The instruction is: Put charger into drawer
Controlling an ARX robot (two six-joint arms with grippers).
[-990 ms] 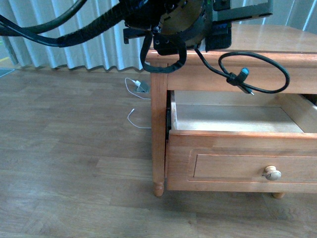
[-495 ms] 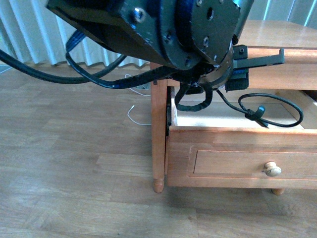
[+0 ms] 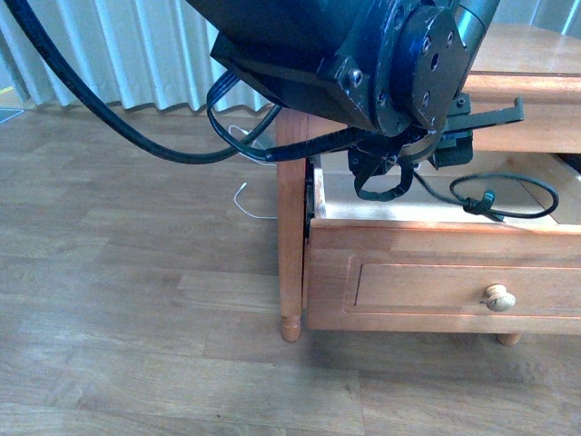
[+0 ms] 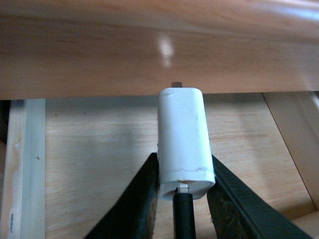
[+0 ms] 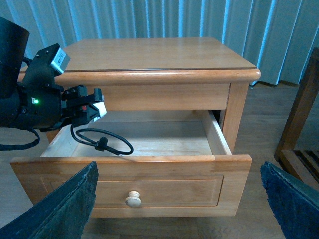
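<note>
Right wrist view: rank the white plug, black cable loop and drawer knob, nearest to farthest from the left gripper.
1. white plug, clamped in the left gripper.
2. black cable loop, dangling just below it.
3. knob, on the drawer front, farthest.

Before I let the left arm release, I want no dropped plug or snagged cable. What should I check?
1. Drawer open far enough: ok, most of its inside shows.
2. Left tool shut on the charger: ok, a finger presses each side.
3. Charger above the drawer floor: ok in the left wrist view.
4. Cable loop inside the drawer front: ok in the right wrist view. Resting on the floor: cannot tell.
5. Visible floor free of other things: ok.
</note>
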